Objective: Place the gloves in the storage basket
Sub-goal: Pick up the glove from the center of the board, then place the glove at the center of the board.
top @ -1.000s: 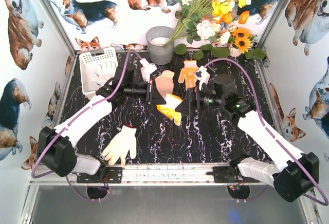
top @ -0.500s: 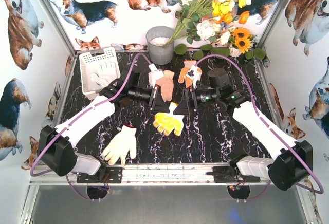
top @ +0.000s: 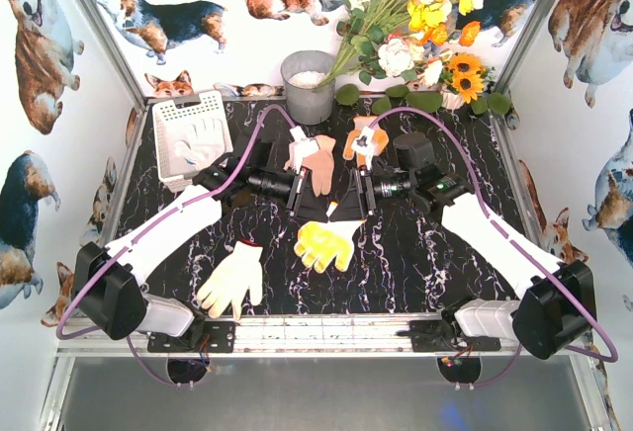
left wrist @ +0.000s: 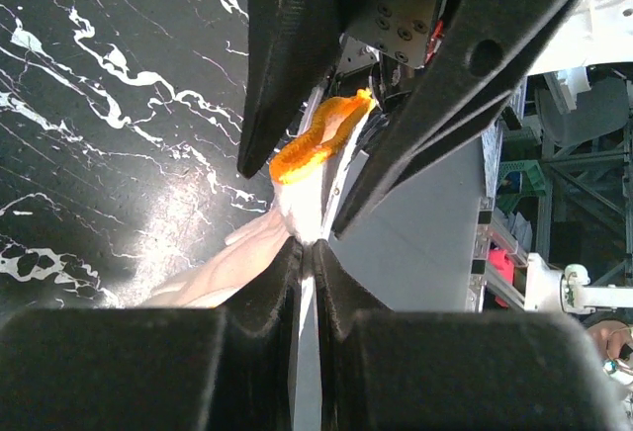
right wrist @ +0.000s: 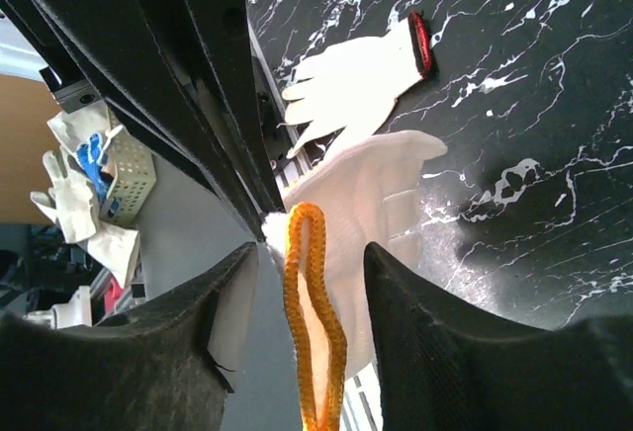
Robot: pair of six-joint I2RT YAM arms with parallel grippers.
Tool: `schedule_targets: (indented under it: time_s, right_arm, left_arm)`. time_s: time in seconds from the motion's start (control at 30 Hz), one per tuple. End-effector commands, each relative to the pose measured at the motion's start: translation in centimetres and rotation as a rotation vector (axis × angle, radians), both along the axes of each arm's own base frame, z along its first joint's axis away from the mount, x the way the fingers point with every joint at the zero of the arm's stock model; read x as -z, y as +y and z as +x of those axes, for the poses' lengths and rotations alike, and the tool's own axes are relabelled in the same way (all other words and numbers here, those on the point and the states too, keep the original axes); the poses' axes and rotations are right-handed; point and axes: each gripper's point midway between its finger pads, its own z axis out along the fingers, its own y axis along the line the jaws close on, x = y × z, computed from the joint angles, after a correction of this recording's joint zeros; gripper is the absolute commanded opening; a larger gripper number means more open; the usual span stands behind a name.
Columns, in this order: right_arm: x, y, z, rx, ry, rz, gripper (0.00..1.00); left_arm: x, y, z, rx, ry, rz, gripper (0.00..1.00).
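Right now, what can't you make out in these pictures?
Top view: how many gloves lie in the basket; white on white, too small.
Top view: what the white stuff in the bucket is; too small.
Left wrist view: most of the held glove; the left gripper hides it.
Right wrist view: whether the cuff is inside the right gripper or past it; depth unclear.

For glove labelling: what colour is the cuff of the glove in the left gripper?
Orange cuff; clearest in right wrist view.
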Motion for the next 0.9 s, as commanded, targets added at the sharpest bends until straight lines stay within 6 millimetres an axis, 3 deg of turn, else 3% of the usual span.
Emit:
schedule_targets:
  time_s: [0.0,0.17,0.2,0.27,0.3,0.4,0.47,0.63,0.73,0.87]
  right_arm:
    - [-1.3,0.4,-0.3,-0.016,-0.024,0.050,0.42]
    - [-1.3,0.5,0.0,0.035,0.011,0.062,0.00]
    - [-1.2,0.4,0.3,0.055,0.018,0.053,0.00]
    - [-0.5,0.0,1.4,0.142,0.046,0.006,0.00]
    - [-0.2,-0.3,1.9,0.191,0.064,-0.016,0.00]
    - [0.7,-1.1,3.4,0.347,0.138,-0.065,0.00]
    - [1.2,-1.8,4.3,0.470,0.193,-0.085,0.00]
    - [0.1,-1.6,6.0,0.678,0.211,-0.029,0.00]
    - [-2.0,0.4,6.4,0.696,0.183,0.021,0.00]
    - [-6.1,2.2,8.0,0.735,0.142,0.099,0.00]
  left_arm:
    - [-1.8,-0.3,-0.6,0.029,-0.046,-0.046,0.00]
    - [-1.5,-0.1,0.2,0.000,-0.075,-0.023,0.00]
    - [-1.3,0.0,0.7,-0.016,-0.083,-0.010,0.08]
    - [-0.9,1.1,2.5,-0.097,-0.098,0.029,0.48]
    - [-0.6,1.9,3.6,-0.153,-0.110,0.054,0.61]
    - [-0.9,5.2,6.8,-0.330,-0.170,0.073,0.88]
    - [-1.7,7.9,8.6,-0.455,-0.209,0.060,1.00]
    - [-2.1,13.9,11.2,-0.684,-0.317,0.146,1.00]
    - [-1.3,17.5,12.6,-0.823,-0.358,0.275,1.00]
    - [-0.8,20.7,13.4,-0.939,-0.392,0.388,1.00]
